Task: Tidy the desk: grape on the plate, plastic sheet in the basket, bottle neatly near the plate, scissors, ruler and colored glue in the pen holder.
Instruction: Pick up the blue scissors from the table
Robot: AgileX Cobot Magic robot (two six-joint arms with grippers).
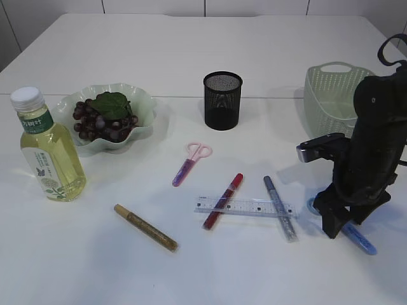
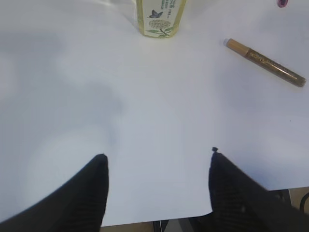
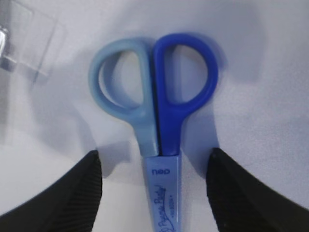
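Note:
My right gripper (image 1: 336, 222) (image 3: 154, 162) is open, low over the table, with its fingers on either side of the sheath of the blue scissors (image 3: 161, 121) (image 1: 358, 240). My left gripper (image 2: 158, 154) is open and empty over the table's near edge, out of the exterior view. The grapes (image 1: 102, 117) lie on the green plate (image 1: 143, 105). The bottle (image 1: 48, 155) (image 2: 159, 17) stands upright to the plate's left. Pink scissors (image 1: 191, 162), a red glue pen (image 1: 222, 200), a clear ruler (image 1: 245, 207), a silver glue pen (image 1: 280, 208) and a gold glue pen (image 1: 145, 227) (image 2: 265, 63) lie on the table. No plastic sheet shows.
The black mesh pen holder (image 1: 222, 100) stands at the middle back. The pale green basket (image 1: 334, 89) stands at the back right, behind my right arm. The ruler lies across the red and silver pens. A clear edge, apparently the ruler's end (image 3: 26, 41), lies just left of the blue scissors.

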